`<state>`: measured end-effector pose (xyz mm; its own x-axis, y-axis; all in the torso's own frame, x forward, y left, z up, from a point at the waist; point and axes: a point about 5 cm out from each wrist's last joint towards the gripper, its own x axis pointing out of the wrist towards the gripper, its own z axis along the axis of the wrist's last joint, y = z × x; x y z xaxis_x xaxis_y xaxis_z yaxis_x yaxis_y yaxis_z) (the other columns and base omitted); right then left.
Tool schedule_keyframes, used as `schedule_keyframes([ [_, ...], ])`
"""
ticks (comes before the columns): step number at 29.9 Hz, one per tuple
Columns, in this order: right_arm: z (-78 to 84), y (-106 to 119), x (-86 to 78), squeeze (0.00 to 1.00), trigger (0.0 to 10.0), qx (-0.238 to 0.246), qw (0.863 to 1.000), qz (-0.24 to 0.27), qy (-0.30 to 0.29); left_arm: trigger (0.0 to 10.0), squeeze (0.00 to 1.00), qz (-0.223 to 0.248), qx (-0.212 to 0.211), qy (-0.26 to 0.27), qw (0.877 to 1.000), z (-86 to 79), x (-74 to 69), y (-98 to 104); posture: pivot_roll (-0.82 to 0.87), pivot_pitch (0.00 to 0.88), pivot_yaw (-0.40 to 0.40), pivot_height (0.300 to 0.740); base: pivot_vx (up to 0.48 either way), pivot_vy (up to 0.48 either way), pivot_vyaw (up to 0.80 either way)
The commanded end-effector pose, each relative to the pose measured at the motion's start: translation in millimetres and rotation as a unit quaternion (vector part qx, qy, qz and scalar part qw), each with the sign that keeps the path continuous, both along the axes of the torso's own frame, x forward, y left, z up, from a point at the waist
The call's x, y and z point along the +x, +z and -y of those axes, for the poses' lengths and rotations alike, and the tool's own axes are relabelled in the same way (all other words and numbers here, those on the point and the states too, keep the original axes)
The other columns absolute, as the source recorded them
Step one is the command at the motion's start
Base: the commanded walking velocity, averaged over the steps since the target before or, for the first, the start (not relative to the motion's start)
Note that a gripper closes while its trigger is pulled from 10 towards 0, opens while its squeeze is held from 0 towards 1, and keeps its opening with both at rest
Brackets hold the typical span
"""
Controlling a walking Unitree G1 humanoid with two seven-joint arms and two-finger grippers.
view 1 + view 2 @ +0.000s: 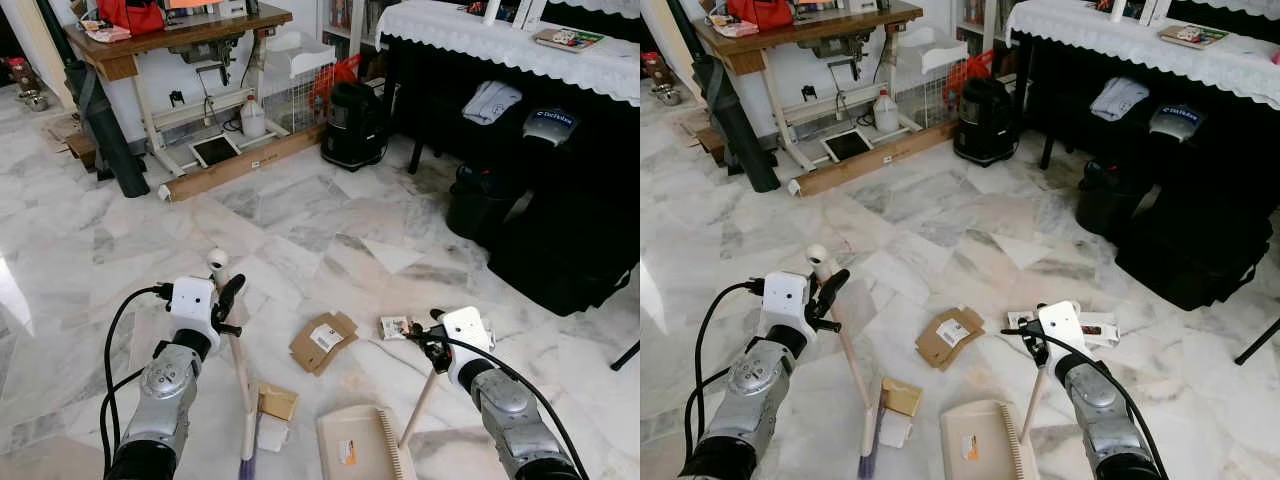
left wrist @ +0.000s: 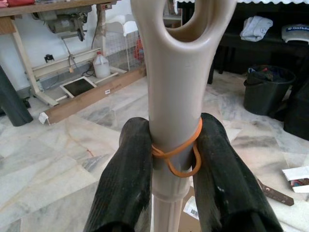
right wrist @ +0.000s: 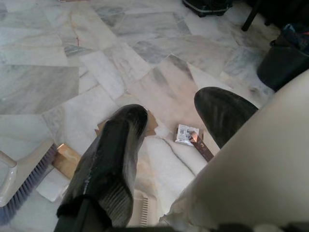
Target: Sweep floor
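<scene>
Clamped on the beige broom handle, the left tool pinches it just below the hanging loop, where an orange rubber band is wound around the shaft; in the head views the same tool sits low on the robot's left, with the handle slanting down to the broom head and its purple bristles on the marble floor. On the robot's right, the right tool holds the top of the dustpan handle, its two black fingers closed on either side of the pale grip, and the beige dustpan rests flat on the floor between the two arms, its comb edge toward the handle. Just beside the broom head lie a small tan box and a white scrap touching it. A little farther out, a flattened cardboard piece with a white label lies between the arms, and a small printed packet lies near the right tool. Farther still, a black dehumidifier-like appliance stands on the floor beside a wire cage, with a plastic jug and a long wooden plank under a sewing-machine surface. To the right, a dark piano draped with white lace has a black bin and a black bag before it.
</scene>
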<state>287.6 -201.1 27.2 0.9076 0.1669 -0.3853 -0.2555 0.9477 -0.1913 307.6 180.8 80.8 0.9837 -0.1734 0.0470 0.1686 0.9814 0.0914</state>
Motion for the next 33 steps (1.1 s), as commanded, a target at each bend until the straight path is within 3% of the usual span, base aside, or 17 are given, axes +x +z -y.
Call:
schedule_keyframes([
  [1,-1.5,0.3,-0.8,0.0,10.0,0.001,1.0,-0.002,-0.001,10.0,0.0,0.018,0.014,-0.01,1.0,1.9,5.0,9.9,0.06,0.0,0.003,0.74,0.0,0.0,0.0],
  [10,1.5,-8.9,-4.9,0.0,10.0,-0.017,0.999,-0.03,-0.021,10.0,0.0,0.016,0.015,-0.012,1.0,2.0,5.3,9.9,0.07,0.0,0.006,0.74,0.0,0.0,0.0],
  [24,-3.4,-11.3,-3.5,0.0,10.0,-0.011,0.999,-0.03,-0.034,10.0,0.0,0.016,0.018,-0.013,1.0,2.5,5.0,9.4,0.07,0.0,0.008,0.74,0.0,0.0,0.0],
  [25,-3.7,-11.1,-3.4,0.0,2.7,-0.01,0.999,-0.028,-0.033,10.0,0.0,0.016,0.018,-0.013,1.0,2.5,4.9,9.4,0.07,0.0,0.008,0.74,0.0,0.0,0.0],
  [26,-3.9,-11.0,-3.4,0.0,2.7,-0.01,0.999,-0.028,-0.033,10.0,0.0,0.016,0.019,-0.013,1.0,2.4,4.8,9.4,0.07,0.0,0.007,0.74,0.0,0.0,0.0],
  [27,-4.2,-10.8,-3.3,0.0,0.0,-0.01,0.999,-0.027,-0.033,10.0,0.0,0.016,0.019,-0.013,1.0,2.2,4.8,9.5,0.07,0.0,0.007,0.74,0.0,0.0,0.0],
  [33,-5.1,-10.3,-2.6,0.0,0.0,-0.01,0.999,-0.026,-0.03,10.0,0.0,0.016,0.02,-0.012,1.0,1.8,4.9,9.5,0.08,0.0,0.007,0.74,0.0,0.0,0.0],
])
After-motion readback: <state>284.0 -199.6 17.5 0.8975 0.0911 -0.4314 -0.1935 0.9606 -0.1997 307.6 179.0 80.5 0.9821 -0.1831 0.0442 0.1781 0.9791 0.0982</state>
